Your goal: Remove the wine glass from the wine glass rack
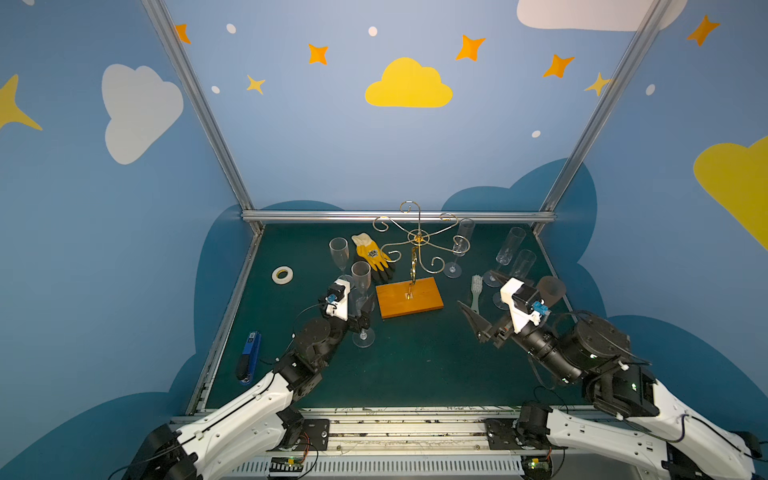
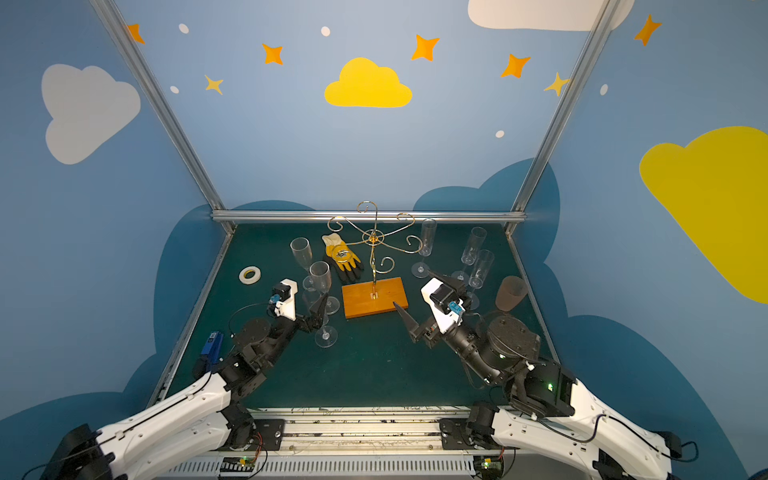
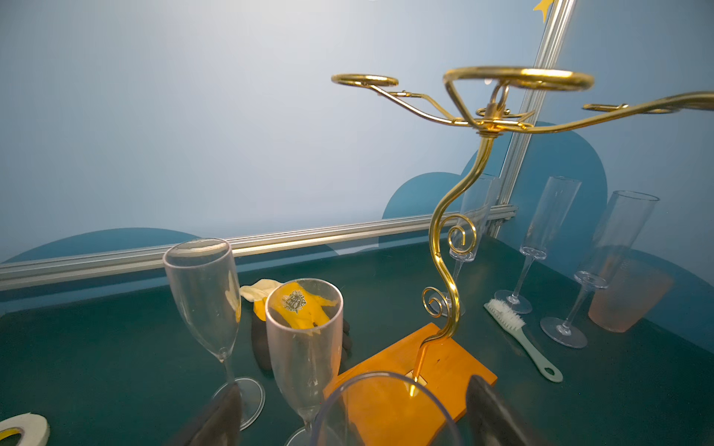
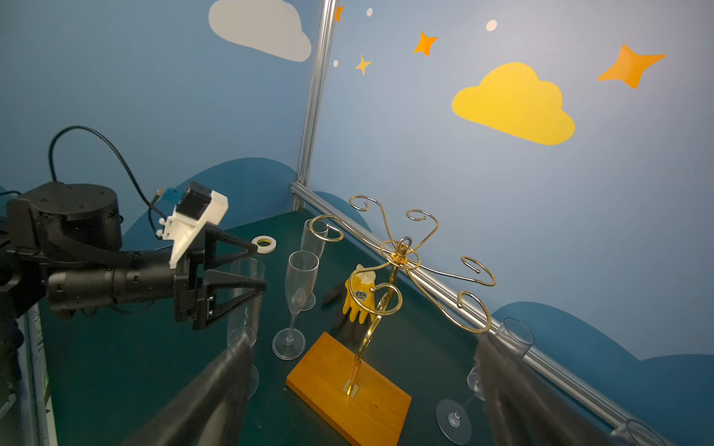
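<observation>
Right between left tool [image 4: 259,267] tips (wide apart): wine glass [image 4: 242,324].

Gold wire wine glass rack [image 2: 374,241], orange wooden base, on green counter [image 2: 374,374].
Left claw [image 2: 319,315] spread around upright clear stemmed glass [image 2: 326,336].

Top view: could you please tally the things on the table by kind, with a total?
Champagne flutes: 6
Wine glass rack: 1
Yellow work glove: 1
Tape roll: 1
Blue stapler: 1
Brush: 1
Frosted tumbler: 1
Total: 12
</observation>
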Available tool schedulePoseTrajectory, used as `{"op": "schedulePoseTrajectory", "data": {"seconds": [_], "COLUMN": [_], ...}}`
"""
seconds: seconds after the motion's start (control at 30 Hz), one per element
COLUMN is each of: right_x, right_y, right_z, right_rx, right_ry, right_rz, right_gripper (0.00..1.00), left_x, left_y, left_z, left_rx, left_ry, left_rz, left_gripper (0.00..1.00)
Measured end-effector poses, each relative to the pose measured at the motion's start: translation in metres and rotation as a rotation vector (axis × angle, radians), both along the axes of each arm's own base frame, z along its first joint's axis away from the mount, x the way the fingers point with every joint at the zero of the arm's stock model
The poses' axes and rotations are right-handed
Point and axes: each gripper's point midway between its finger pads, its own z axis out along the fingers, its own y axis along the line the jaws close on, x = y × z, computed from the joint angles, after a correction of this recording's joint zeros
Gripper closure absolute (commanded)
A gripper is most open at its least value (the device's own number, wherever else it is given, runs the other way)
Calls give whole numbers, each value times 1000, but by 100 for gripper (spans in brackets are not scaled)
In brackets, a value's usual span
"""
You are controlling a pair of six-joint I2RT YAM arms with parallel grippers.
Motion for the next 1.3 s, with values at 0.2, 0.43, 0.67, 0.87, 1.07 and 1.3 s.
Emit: {"op": "schedulePoseTrajectory", "data": {"seconds": [0.2,0.43,0.67,0.87,1.07,1.3], "right_x": [4,15,49,85,127,172], "right_y": [-8,-26,-52,-82,-118,-144], "right_z": [-14,-49,-114,-198,-276,-305], "right_rx": [-22,-63,-142,-171,-135,-106], "right_ry": [0,9,74,219,411,591], "right_rz": [-41,-145,-332,-477,-599,-679], "right_gripper": [11,10,9,9,5,5], "left_x": [-16,-39,-48,-25,7,34], "left_y": [10,28,58,93,157,188], "left_z": [15,41,56,23,-81,-140], "left_rx": [-9,-40,1,98,128,183], "left_ry": [-30,-106,-177,-108,154,369], "left_rz": [-14,-13,97,303,546,646], "left_gripper": [1,1,1,1,1,1]}}
